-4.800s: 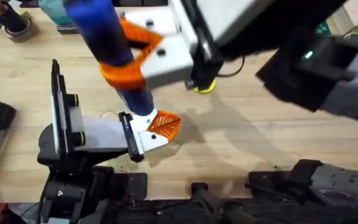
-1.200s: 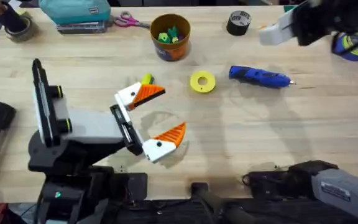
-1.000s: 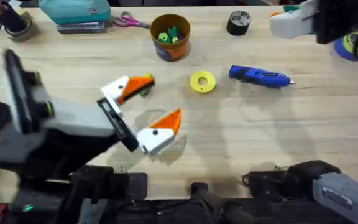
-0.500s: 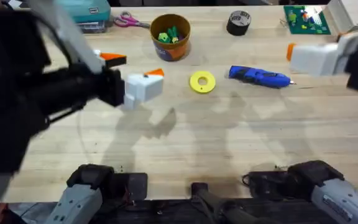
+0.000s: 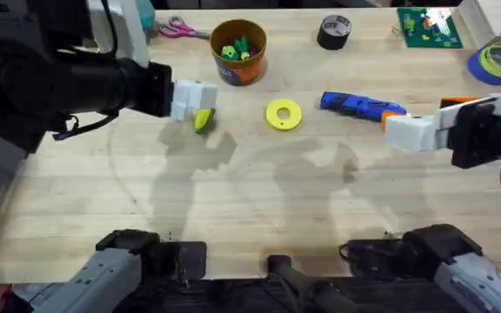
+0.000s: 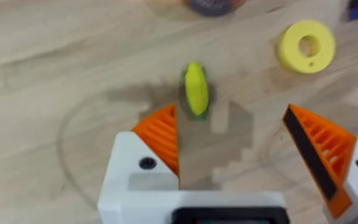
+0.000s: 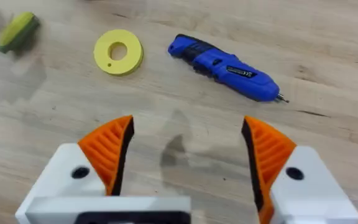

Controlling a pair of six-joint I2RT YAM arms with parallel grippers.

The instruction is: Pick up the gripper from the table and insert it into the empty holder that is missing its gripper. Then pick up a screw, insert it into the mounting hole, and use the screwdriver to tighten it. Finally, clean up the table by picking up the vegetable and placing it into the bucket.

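Left gripper (image 6: 232, 143) spread wide above the vegetable (image 6: 196, 88), which lies on the table (image 5: 259, 200) left of centre. Right gripper (image 7: 188, 155) likewise spread, over bare wood near the screwdriver (image 7: 225, 67). Bucket (image 5: 237, 51) stands upper centre.

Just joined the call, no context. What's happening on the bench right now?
Two arms work over a wooden table. The left claw hangs open just over the yellow-green toy vegetable, apparently lining up to grab it; nothing is held. The right claw is open too, hovering near the blue screwdriver, which lies on the table beside the yellow ring. The orange bucket at the back holds small green and yellow pieces.
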